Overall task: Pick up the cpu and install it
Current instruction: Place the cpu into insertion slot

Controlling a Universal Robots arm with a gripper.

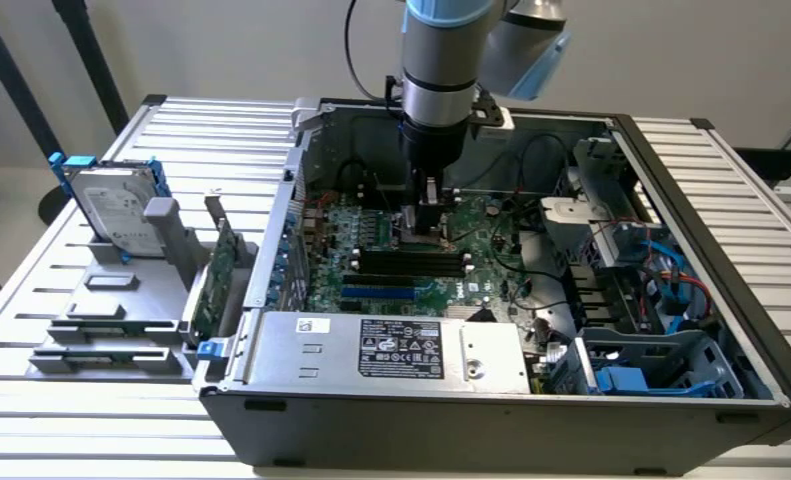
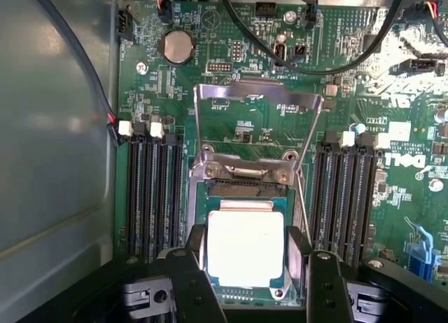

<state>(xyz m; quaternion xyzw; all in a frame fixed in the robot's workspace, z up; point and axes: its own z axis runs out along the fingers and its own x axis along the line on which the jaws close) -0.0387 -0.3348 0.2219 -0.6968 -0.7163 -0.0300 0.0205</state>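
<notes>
Inside the case, the gripper pinches the cpu by two opposite edges, lying flat, silver top up, squared with the open socket.

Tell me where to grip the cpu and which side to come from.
Take the cpu by two opposite edges of its thin rim, coming straight down from above. It is a flat square lying level over the socket, so only its sides offer purchase. The fingers sit on those edges now, clear of the raised metal frame.
</notes>
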